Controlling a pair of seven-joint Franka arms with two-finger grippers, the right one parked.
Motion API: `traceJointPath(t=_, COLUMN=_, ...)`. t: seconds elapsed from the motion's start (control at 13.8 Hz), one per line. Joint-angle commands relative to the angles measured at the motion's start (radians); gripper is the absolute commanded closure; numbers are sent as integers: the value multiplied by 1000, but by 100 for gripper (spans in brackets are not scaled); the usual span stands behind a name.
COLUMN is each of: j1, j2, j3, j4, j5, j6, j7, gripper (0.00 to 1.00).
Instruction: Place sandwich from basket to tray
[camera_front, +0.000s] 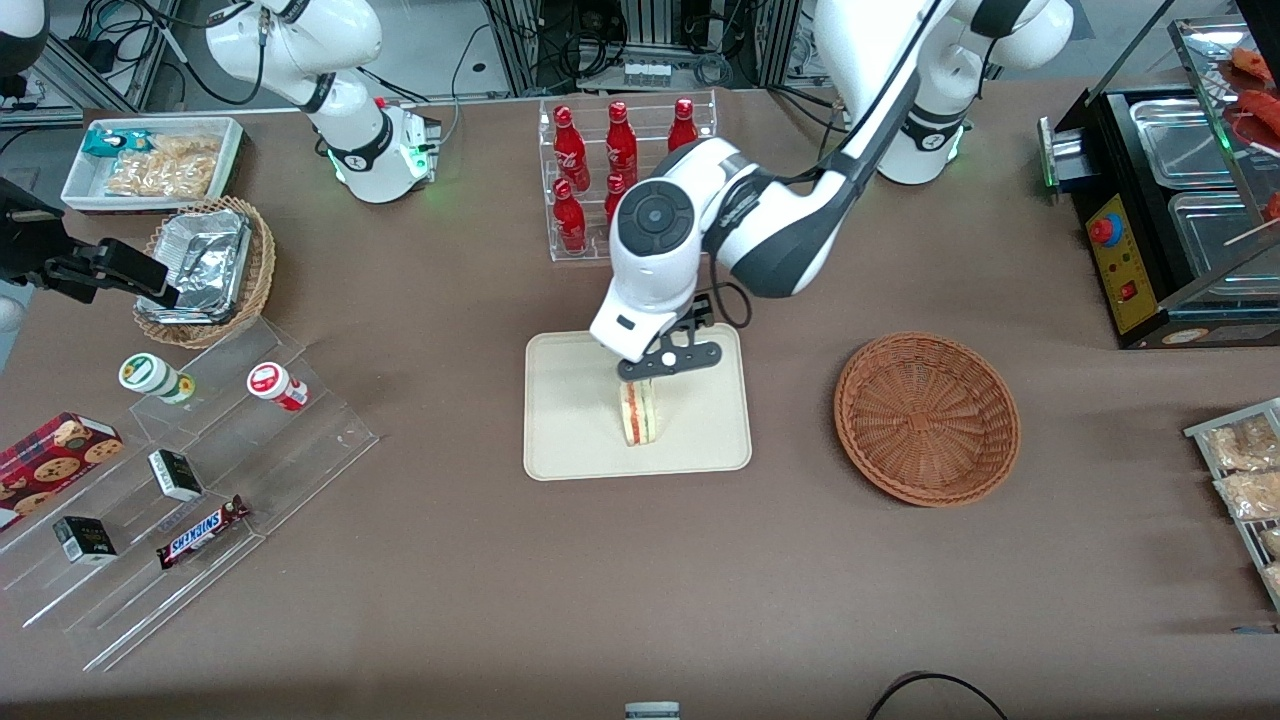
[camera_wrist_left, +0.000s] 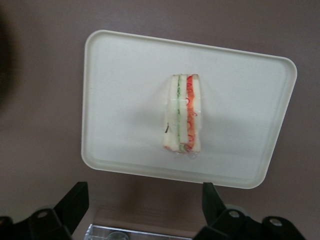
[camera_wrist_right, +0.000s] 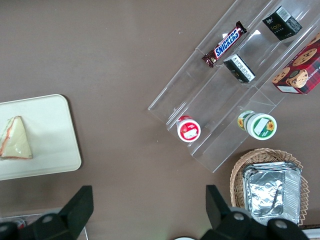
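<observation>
Brown cloth covers the whole table (camera_front: 640, 580) in front of you. On it you see the flat rectangular cream-beige tray (camera_front: 570, 420), and beside it, toward the working arm's end, the round reddish-brown wicker basket (camera_front: 927, 417) with nothing inside. Your left arm's gripper (camera_front: 650, 378) hangs well above the tray, jaws spread apart and holding nothing. Under it the small triangular white-bread sandwich (camera_wrist_left: 183, 112) stands on its edge on the tray.
</observation>
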Motion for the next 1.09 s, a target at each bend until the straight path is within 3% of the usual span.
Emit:
traceJointPath(t=0.0, j1=27, j2=-54, j3=21, j4=-17, j5=10, j6=-94, j7=89, gripper=0)
traceJointPath(t=0.36, j1=66, j2=-129, j3=122, j4=-62, j5=27, j6=-210, j7=123, gripper=0)
traceJointPath(t=1.01, j1=306, j2=-310, j3=122, j4=-233, j5=26, j6=-228, j7=457, gripper=0)
